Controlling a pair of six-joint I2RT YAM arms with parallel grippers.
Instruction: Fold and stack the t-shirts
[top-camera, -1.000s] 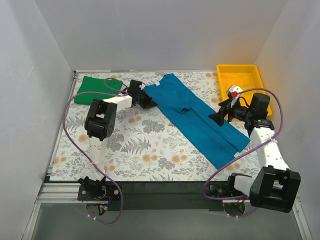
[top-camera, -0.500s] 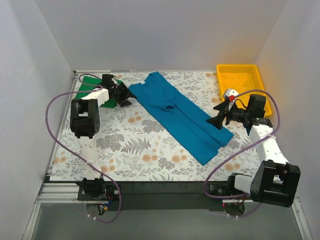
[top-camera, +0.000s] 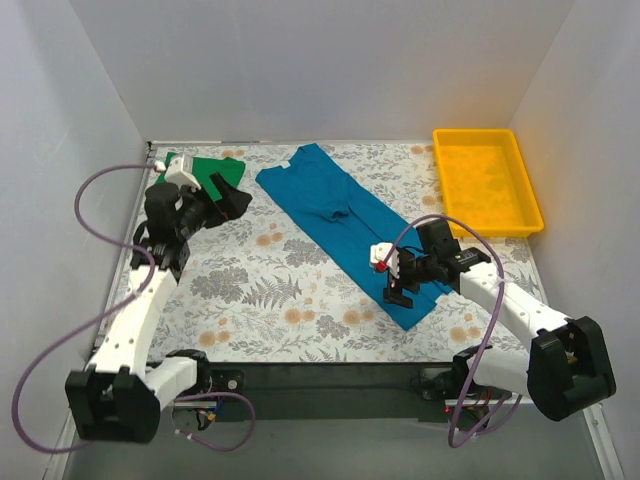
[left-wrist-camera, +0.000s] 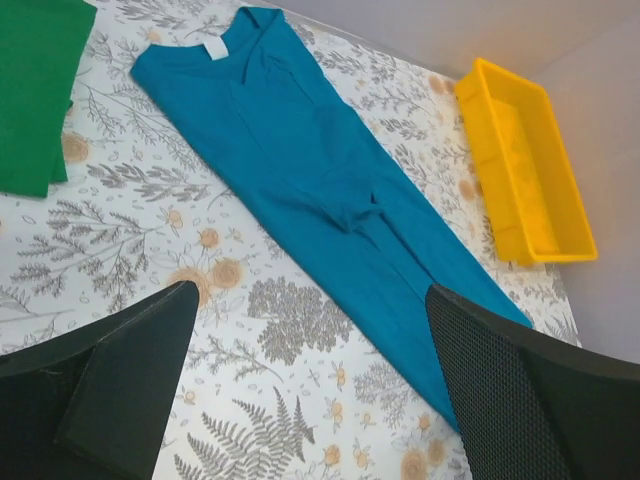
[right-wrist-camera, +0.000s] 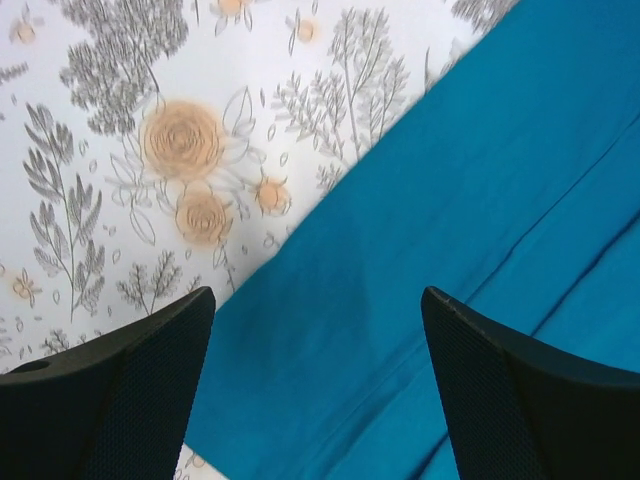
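Teal-blue t-shirt (top-camera: 340, 225): plain, no print, small white label (left-wrist-camera: 211, 47) at collar; lay 11 to 5 o'clock across table. Green t-shirt (top-camera: 212, 165): bright, plain, at 10 o'clock. Tray (top-camera: 487, 180): solid yellow, at 2 o'clock. Table cover (top-camera: 270, 290): white ground, grey ferns and leaf sprays, pale orange blooms. Left arm (top-camera: 135, 320) and right arm (top-camera: 510, 305): white links, black joints. Cables (top-camera: 78, 205): purple. Left gripper (left-wrist-camera: 312, 390) and right gripper (right-wrist-camera: 315, 385): black, fine mesh texture. Walls (top-camera: 300, 70): plain pale grey-white.

The green t-shirt (top-camera: 215, 165) lies partly hidden behind the left pincer (top-camera: 232, 193) and cropped in its wrist view.
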